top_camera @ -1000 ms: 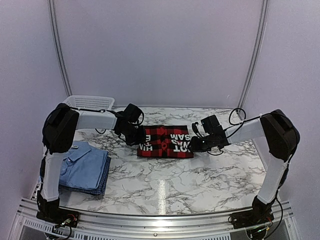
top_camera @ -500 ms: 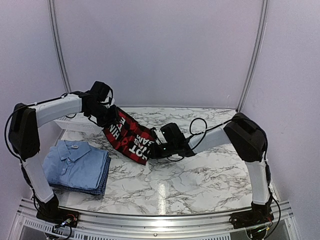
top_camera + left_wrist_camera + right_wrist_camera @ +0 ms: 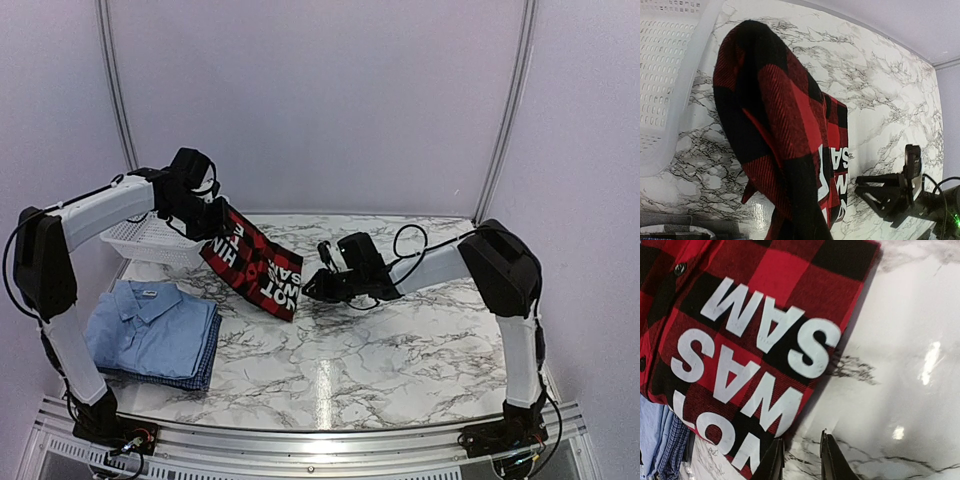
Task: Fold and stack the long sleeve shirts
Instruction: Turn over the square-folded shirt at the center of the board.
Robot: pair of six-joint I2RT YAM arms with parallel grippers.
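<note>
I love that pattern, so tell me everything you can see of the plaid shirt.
The shirt is red-and-black plaid, flannel by its look, folded, with white block letters and dark buttons. The left gripper holds its upper end, so it hangs slanting over the table. Its lower end is near the right gripper, apart from it.

From high behind the near edge of the marble table (image 3: 400, 350), the top external camera looks down and across toward the back wall (image 3: 320, 100). Both wrist cameras sit close, the right nearest, facing the plaid shirt (image 3: 775, 130). All three views share that shirt, and likely the same tabletop patch.
</note>
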